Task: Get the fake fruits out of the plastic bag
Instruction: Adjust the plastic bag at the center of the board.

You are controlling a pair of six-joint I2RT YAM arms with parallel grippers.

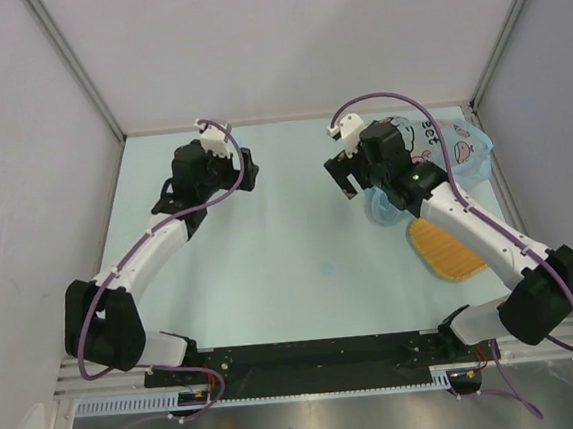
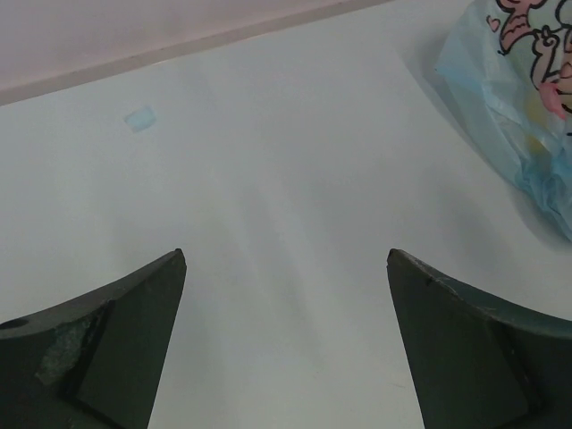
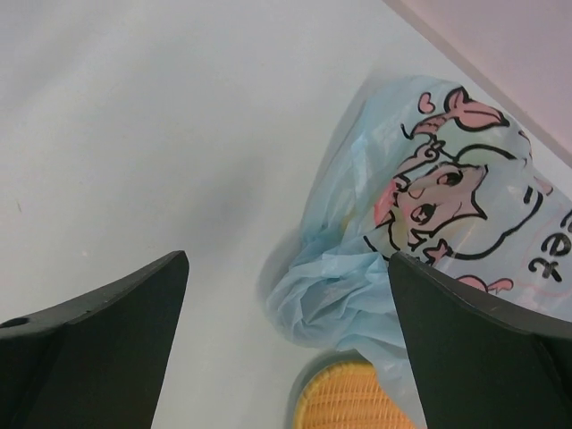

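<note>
Pale table (image 1: 269, 246) under the wide-open, empty right gripper (image 3: 286, 257); plastic bag (image 3: 420, 214) just ahead-right, probably best pinched at its crumpled near edge.

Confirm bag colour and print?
Light blue bag with a pink-and-black cartoon print; clearest in the right wrist view.

The top external camera sits above and behind the arm bases, looking down toward the far wall from high enough to take in the whole table (image 1: 300, 253). The left wrist camera rides well above the tabletop, facing far-right past the left gripper (image 2: 286, 259). The right wrist camera looks steeply down past the right gripper (image 3: 286, 259). All three views share the plastic bag (image 1: 466, 149); the top and right wrist views also share the orange tray (image 3: 353, 402).
</note>
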